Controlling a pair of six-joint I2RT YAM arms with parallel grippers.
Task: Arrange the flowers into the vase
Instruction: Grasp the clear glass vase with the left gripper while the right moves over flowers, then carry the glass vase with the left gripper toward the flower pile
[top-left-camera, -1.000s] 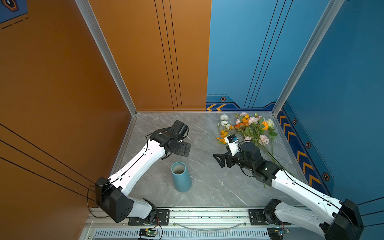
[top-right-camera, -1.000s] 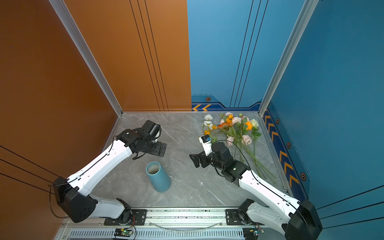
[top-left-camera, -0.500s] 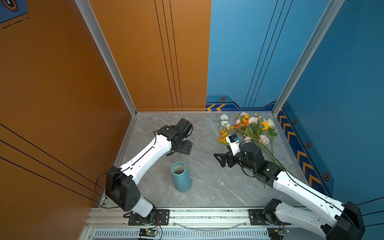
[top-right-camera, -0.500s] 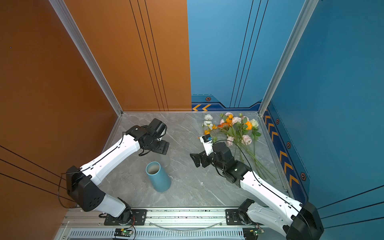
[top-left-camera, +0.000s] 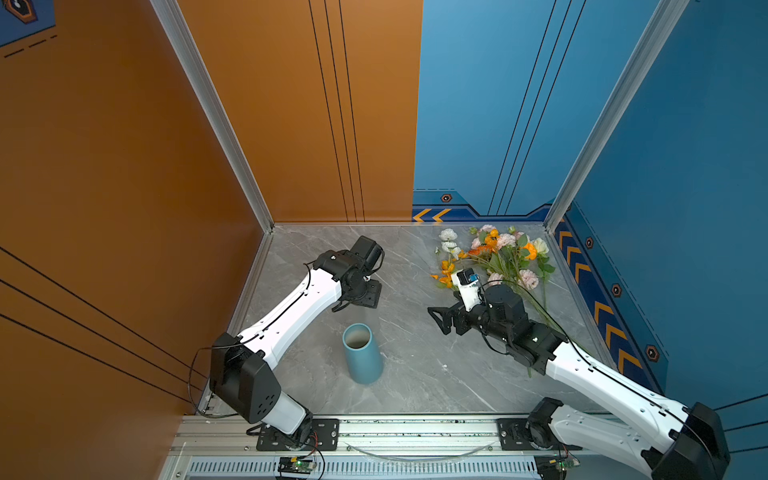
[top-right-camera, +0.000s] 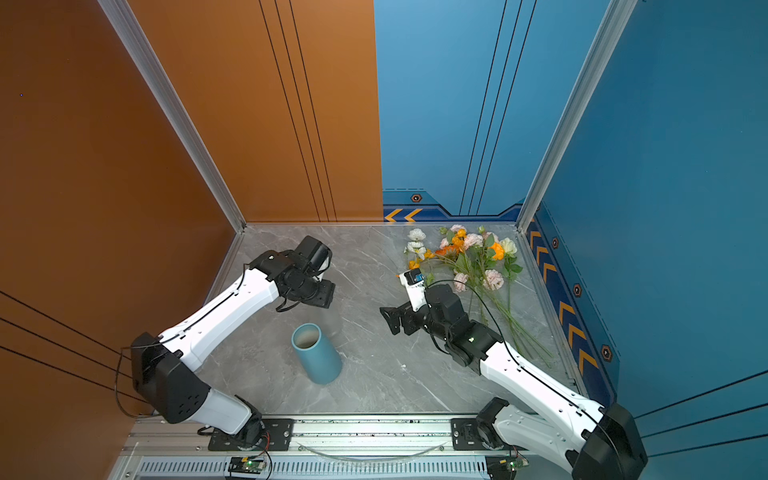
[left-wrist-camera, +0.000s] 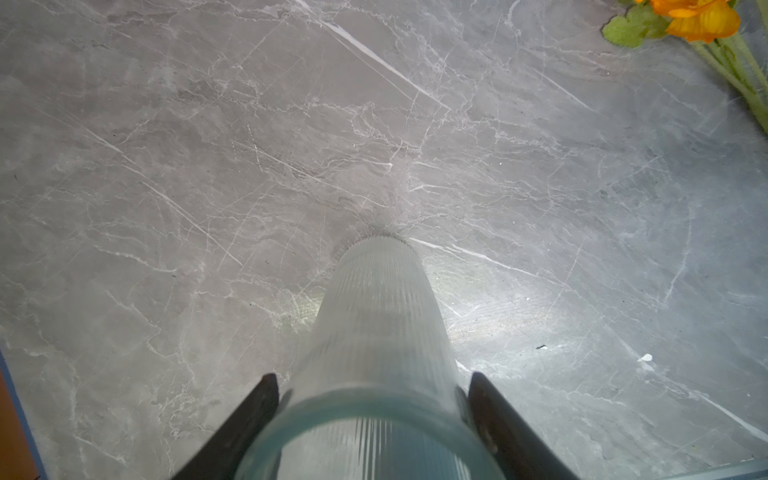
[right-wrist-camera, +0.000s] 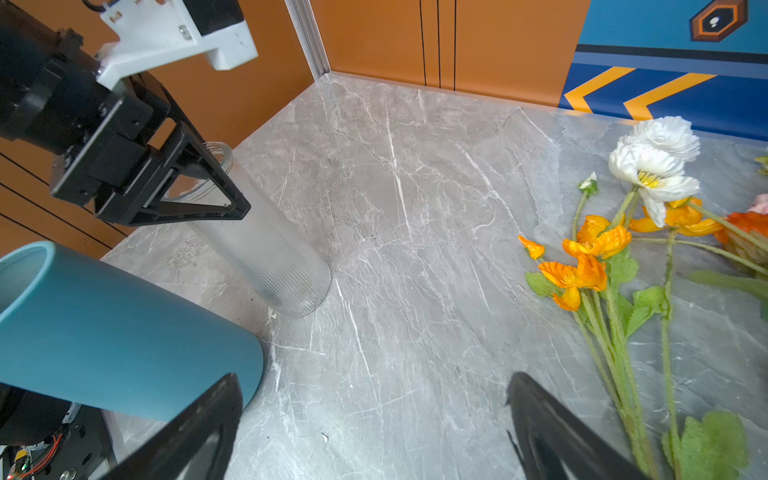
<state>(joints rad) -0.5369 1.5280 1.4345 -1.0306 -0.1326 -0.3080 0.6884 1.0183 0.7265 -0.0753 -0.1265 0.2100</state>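
Observation:
A clear ribbed glass vase (left-wrist-camera: 378, 324) stands on the grey marble table; in the right wrist view the glass vase (right-wrist-camera: 266, 245) has its base on the marble. My left gripper (left-wrist-camera: 372, 376) is shut on its rim, one finger on each side. In both top views the left gripper (top-left-camera: 365, 293) (top-right-camera: 322, 293) covers this vase. The flowers (top-left-camera: 498, 257) (top-right-camera: 469, 253) lie in a heap at the back right, orange and white blooms (right-wrist-camera: 602, 257) nearest. My right gripper (right-wrist-camera: 374, 378) hangs open and empty between flowers and vases, also in a top view (top-left-camera: 438, 320).
A blue cylindrical vase (top-left-camera: 361, 353) (top-right-camera: 316, 353) stands upright in front of the left gripper; it fills the near corner of the right wrist view (right-wrist-camera: 104, 328). Orange and blue walls close the table at the back and both sides. An aluminium rail (top-left-camera: 415, 428) runs along the front.
My left gripper has closed from wide open onto the glass vase, and the left arm has swung a little to the right. The right arm has barely moved.

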